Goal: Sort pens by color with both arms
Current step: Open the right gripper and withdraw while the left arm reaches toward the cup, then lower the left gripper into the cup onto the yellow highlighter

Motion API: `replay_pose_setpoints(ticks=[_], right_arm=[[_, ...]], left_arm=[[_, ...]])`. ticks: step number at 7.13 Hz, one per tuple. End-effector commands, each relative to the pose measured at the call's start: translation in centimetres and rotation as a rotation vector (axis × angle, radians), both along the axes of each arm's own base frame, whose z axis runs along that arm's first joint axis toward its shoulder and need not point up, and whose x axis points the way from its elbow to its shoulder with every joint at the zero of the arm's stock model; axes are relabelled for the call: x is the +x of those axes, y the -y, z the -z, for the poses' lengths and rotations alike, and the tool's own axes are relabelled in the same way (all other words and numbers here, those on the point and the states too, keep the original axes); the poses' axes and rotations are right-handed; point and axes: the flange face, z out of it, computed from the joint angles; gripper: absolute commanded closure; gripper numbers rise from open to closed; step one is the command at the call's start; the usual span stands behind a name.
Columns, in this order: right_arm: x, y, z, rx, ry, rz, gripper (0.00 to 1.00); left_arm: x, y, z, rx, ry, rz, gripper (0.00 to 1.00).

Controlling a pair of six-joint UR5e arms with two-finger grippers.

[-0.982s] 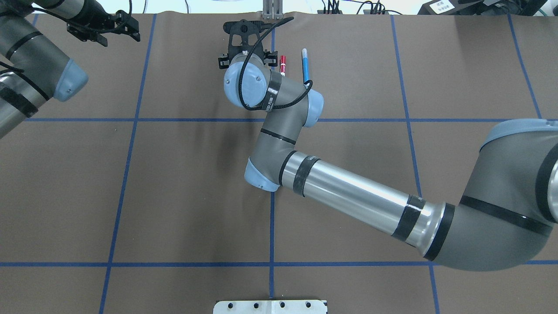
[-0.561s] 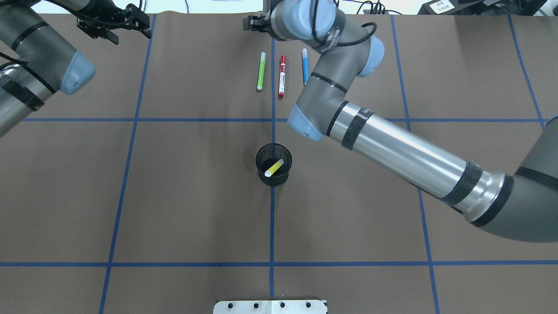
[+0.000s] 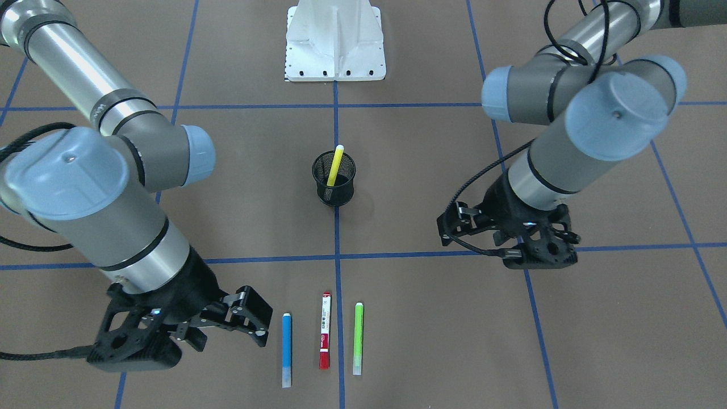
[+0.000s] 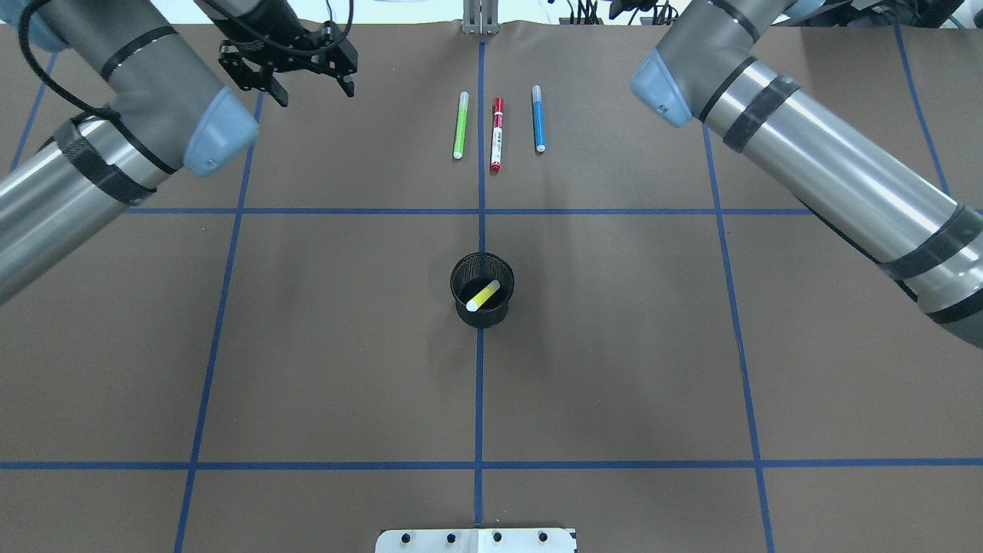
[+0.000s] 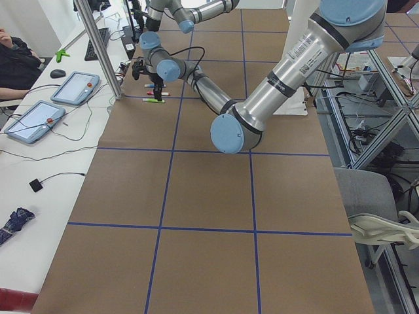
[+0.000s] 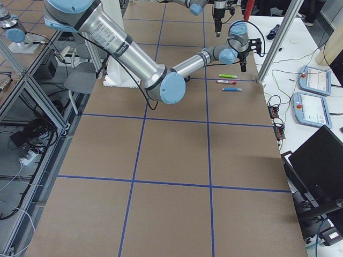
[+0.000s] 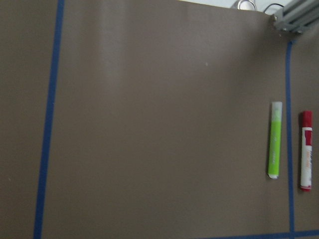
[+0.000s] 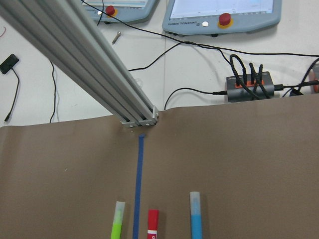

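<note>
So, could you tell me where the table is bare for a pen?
Bare: the squares flanking the mesh cup and the row toward the base mount. Crowded: far centre, where green pen, red pen and blue pen lie.

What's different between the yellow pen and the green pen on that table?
The yellow pen stands tilted inside the black mesh cup; the green pen lies flat on the table. The yellow pen stands alone, while the green pen lies in a row beside the red pen. Both are slim markers with a pale end.
</note>
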Motion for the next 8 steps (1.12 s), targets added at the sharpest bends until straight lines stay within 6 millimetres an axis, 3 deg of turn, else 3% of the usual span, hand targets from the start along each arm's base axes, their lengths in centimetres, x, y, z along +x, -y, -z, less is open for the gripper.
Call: replay_pose_setpoints(ticks=[1,2,3,4,5,6,8], right_arm=[[4.9,0.4,-6.7,-0.129,0.003,0.025,0.0],[5.3,0.0,-8.9,-0.152,-0.004,0.032,0.0],[5.3,-0.2,-9.8,-0.182,-0.009,0.046,0.0],[5.2,-0.2,-10.0,-0.198,-0.013,0.05,0.0],[5.3,-0.3,-10.2,-0.201,-0.013,0.051,0.0],[5.3,-0.3,-10.4,-0.202,-0.015,0.05,0.0],[5.3,-0.3,-10.4,-0.205,-0.015,0.049,0.0]], left_arm=[[8.8,-5.4,5.8,-0.002,0.08,-0.098,0.0],[9.7,-6.5,9.7,-0.032,0.107,-0.121,0.0],[12.9,-8.4,13.2,-0.074,0.151,-0.172,0.0],[15.7,-8.8,14.6,-0.108,0.193,-0.201,0.0],[19.1,-11.2,13.3,-0.11,0.226,-0.247,0.0],[21.2,-13.0,11.5,-0.109,0.257,-0.272,0.0],[22.8,-14.7,9.7,-0.113,0.272,-0.304,0.0]])
